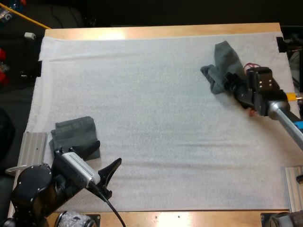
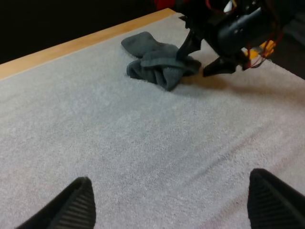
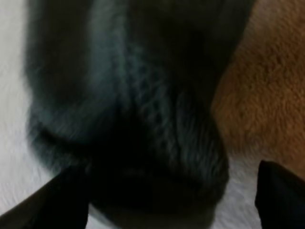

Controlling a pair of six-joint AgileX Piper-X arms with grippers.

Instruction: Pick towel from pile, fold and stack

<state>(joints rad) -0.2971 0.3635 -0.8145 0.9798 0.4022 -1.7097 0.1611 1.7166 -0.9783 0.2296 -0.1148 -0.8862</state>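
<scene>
Progress: one folded towel (image 1: 73,134) lies flat near the mat's near-left corner. It reads as the start of the stack, a single piece so far. One crumpled towel (image 1: 222,64) sits toward the far right of the mat, bunched and ridged, with one end trailing toward the far edge. No other loose towels are on the mat, so by judgement this is the last of the pile to pick, fold and stack.

Right claw (image 1: 230,81): at the near edge of the crumpled towel, fingers spread. In the left wrist view one finger rests at the cloth and the other stands off it over bare mat. In the right wrist view dark cloth bulks between the parted fingers. It is not closed on the cloth and nothing is lifted. The step in hand looks like the pick.

Left claw (image 1: 105,158): held high above the table, wide open and holding nothing, over bare mat.

Surface: white mat (image 1: 156,118), finely textured, with faint creases running across it and covering most of the wooden tabletop (image 1: 161,31). Wood shows as a strip along the far and near sides.

Room: dark beyond the far side, with little to make out.
</scene>
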